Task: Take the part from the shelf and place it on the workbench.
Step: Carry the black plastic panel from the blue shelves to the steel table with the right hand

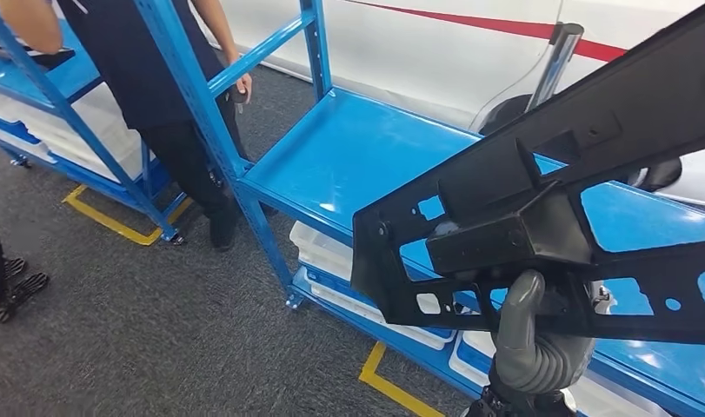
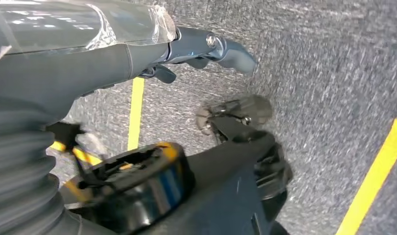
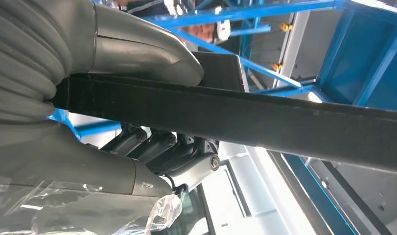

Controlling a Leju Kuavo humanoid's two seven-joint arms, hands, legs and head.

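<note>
Plainly, right hand grips the black part above white bins; left hand empty, fingers apart.

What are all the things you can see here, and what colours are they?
Part: one, black, flat frame with holes, held up in front of the shelf.
Shelf: one close by, blue metal, with a bare blue deck; a second blue rack stands further left.
Bins: several, white with blue, stacked under the shelf deck.
Floor tape: yellow lines on the grey carpet.
White panel with a red stripe: one, behind the shelf.
Person: one, in dark clothes, standing between the racks.
Feet: dark, at the left edge, another robot's.
Right hand: grey, grips the part from below.
Left hand: grey, hangs over the carpet, holding nothing.
</note>
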